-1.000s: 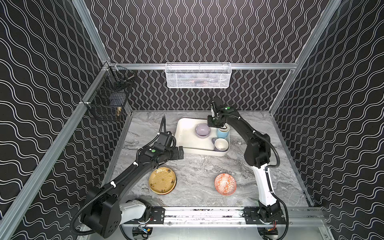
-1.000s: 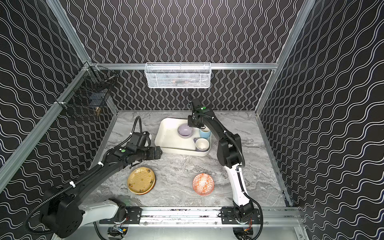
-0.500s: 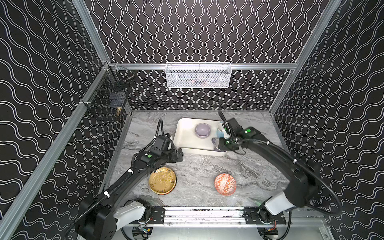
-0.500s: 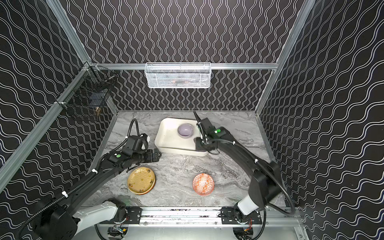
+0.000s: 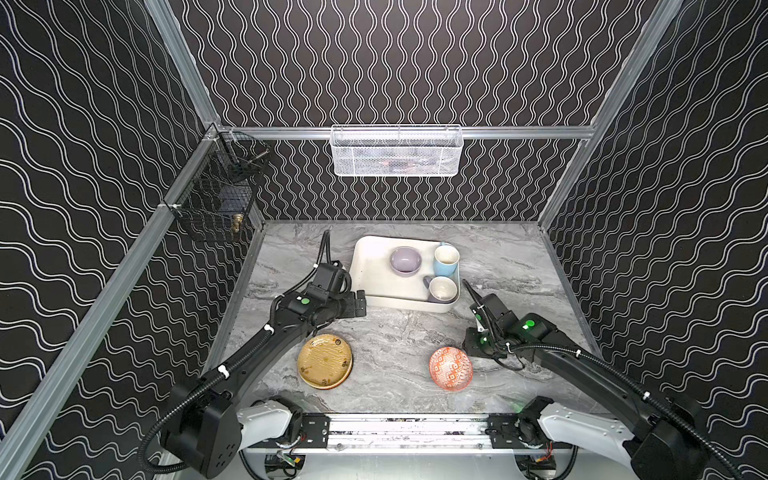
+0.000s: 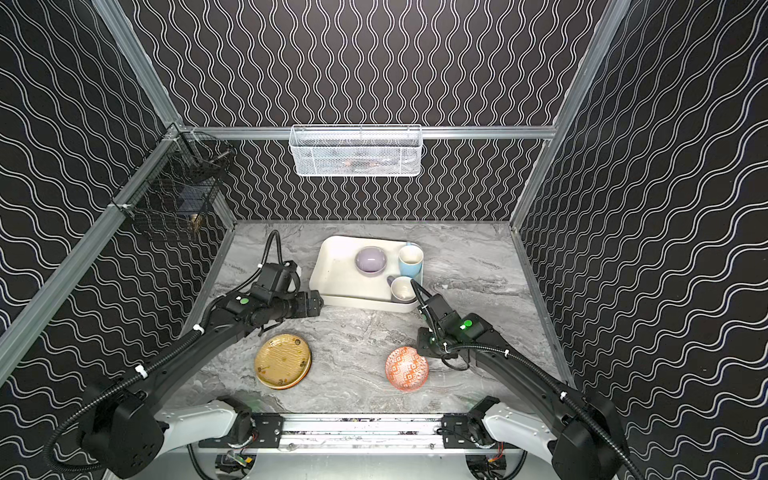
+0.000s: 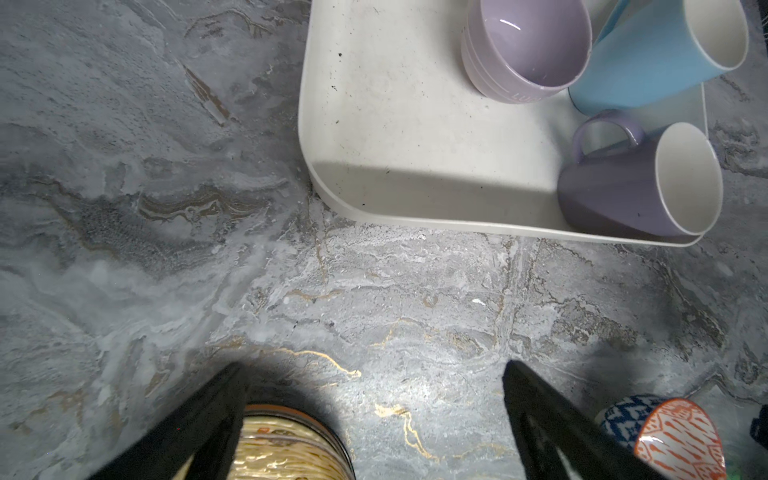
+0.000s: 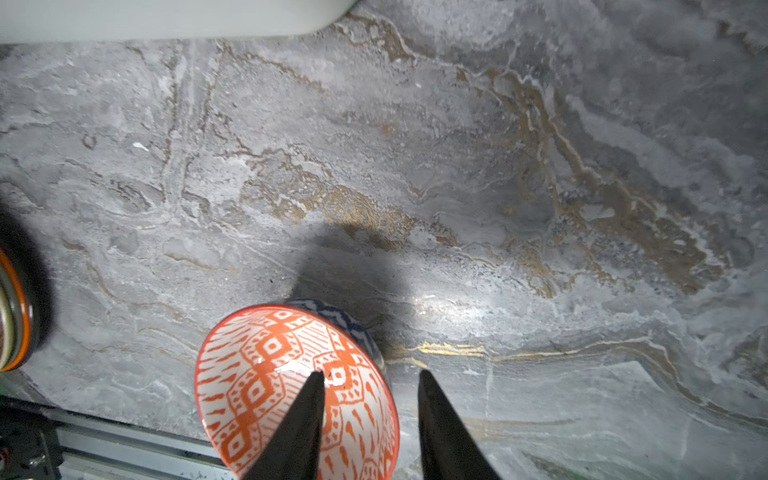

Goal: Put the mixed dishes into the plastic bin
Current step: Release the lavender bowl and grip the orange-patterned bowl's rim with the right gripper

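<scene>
Inside the plastic bin, close along its right wall, stand the light-blue mug and the lavender mug, with the lavender bowl just beside them. They seem packed to that side on purpose, so that the left third of the bin floor is bare for wider dishes. Two things lie outside the bin on the marble table, both in front of its near wall: the tan-gold plate before the left corner, and the orange-white patterned bowl before the right corner. The plate seems to lie on top of other plates, since an orange rim shows under it in the left wrist view. The left gripper hangs near the bin's front left corner with jaws spread wide and nothing between them. The right gripper is only partly open and also empty; one finger is over the bowl's inside and one outside its rim — probably lined up to pinch that rim. Between the bin's near wall and both dishes the table is free, so a lift over the low wall looks easy.
</scene>
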